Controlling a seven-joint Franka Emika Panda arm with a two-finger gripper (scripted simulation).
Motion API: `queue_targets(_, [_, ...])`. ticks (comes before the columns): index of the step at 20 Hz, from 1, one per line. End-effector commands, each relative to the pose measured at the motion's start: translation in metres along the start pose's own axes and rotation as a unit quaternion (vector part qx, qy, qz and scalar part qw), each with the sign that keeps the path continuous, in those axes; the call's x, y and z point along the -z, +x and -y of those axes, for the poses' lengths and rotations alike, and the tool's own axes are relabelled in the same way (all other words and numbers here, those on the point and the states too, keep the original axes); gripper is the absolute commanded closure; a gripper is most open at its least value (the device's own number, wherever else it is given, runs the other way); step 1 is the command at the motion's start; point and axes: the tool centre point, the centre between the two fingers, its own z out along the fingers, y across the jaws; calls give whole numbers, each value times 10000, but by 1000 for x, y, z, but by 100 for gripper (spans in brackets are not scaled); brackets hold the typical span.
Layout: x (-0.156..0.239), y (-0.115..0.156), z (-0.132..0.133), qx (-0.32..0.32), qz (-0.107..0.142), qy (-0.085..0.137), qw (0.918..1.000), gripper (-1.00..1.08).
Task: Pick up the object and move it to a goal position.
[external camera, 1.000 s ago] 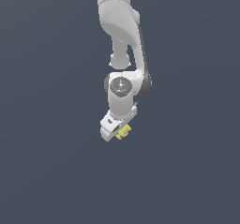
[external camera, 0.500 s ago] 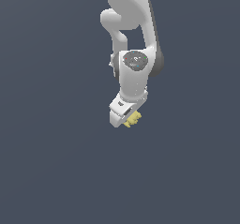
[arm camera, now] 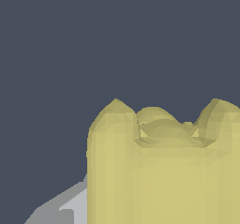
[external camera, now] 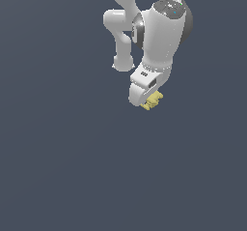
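Note:
The object is a small pale yellow lumpy block, held at the tip of my white gripper, which is shut on it. In the exterior view it hangs in the upper middle, tilted, with the arm rising above it toward the exterior view's right. The wrist view is filled at close range by the object, its bumpy lobes outlined against the dark background. A grey finger shows beside it; the other finger is hidden behind the block.
A plain dark grey-blue background surrounds the arm in both views. No other objects, edges or markers show.
The arm has risen and swung toward the exterior view's right, carrying the object up with it. The gripper has stayed shut on the block.

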Motion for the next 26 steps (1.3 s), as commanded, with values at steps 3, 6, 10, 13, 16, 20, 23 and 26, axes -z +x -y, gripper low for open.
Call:
queue_targets(3, [49,7,31,3,3,0,10000,108])
queue_targets(6, [81,12,50,3,3,0,10000,108])
queue_targets(10, [124,19,76,5,1,2,10000,108])
queue_targets(13, [156,25,95,5,-2,4,10000,108])
queue_targets(16, [185,30,112,3,-4,6,10000,108])
queue_targets(20, [216,36,129,0,-7,8,10000,108])
queue_targets(23, [234,40,139,-3,-9,9,10000,108])
queue_targets(26, [247,43,146,-7,-12,11,10000,108])
